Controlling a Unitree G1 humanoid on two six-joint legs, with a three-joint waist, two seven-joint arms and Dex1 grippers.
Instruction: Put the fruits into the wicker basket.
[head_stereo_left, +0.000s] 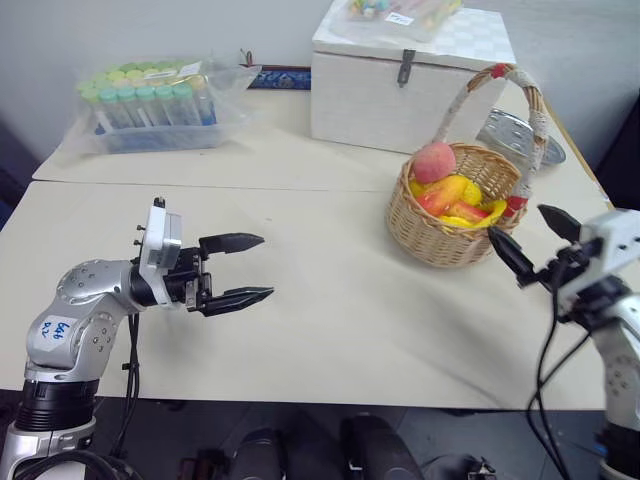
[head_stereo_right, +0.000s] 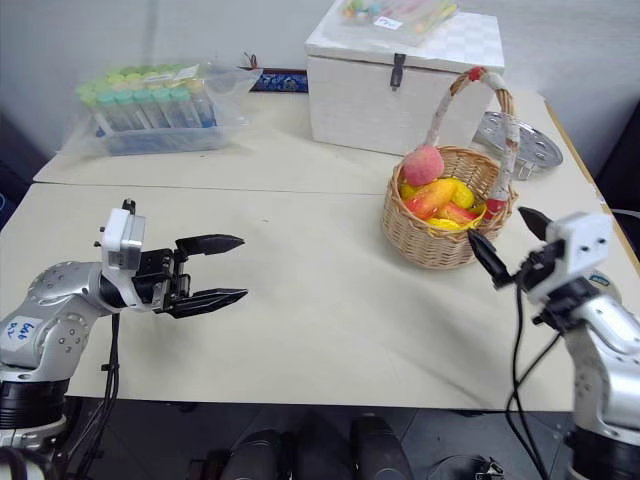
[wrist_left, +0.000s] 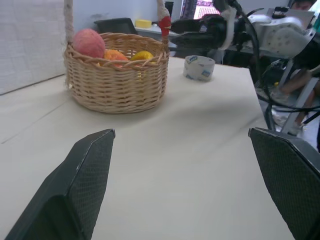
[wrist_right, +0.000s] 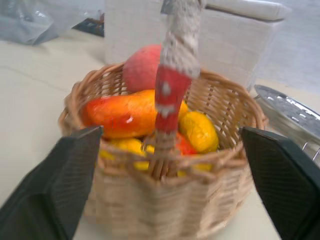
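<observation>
Tools (head_stereo_left: 258, 268) (head_stereo_left: 532, 243) level — jaws apart

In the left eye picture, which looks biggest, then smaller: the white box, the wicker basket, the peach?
1. White box, biggest, even though it sits farther back.
2. Wicker basket.
3. Peach, smallest, lying in the basket.
</observation>
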